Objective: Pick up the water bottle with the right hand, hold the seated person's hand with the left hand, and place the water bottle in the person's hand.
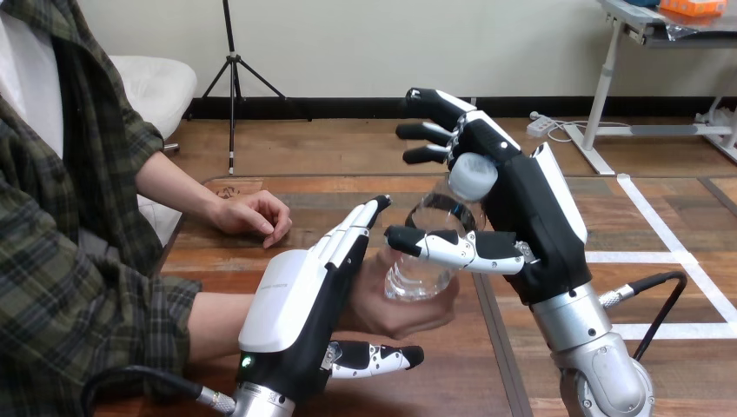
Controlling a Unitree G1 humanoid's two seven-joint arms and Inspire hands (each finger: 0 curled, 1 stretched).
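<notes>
While the right hand (530,217) is open around the clear, white-capped water bottle (417,282), tilted with its base at the person's upturned hand (391,321), the left hand (295,295) lies straight-fingered beside it.

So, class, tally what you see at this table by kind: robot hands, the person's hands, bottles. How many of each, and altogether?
Robot hands: 2, the left hand and the right hand
Person's hands: 2, the person's hand resting on the table and the person's hand under the water bottle
Water bottles: 1, the water bottle
Total: 5
</notes>
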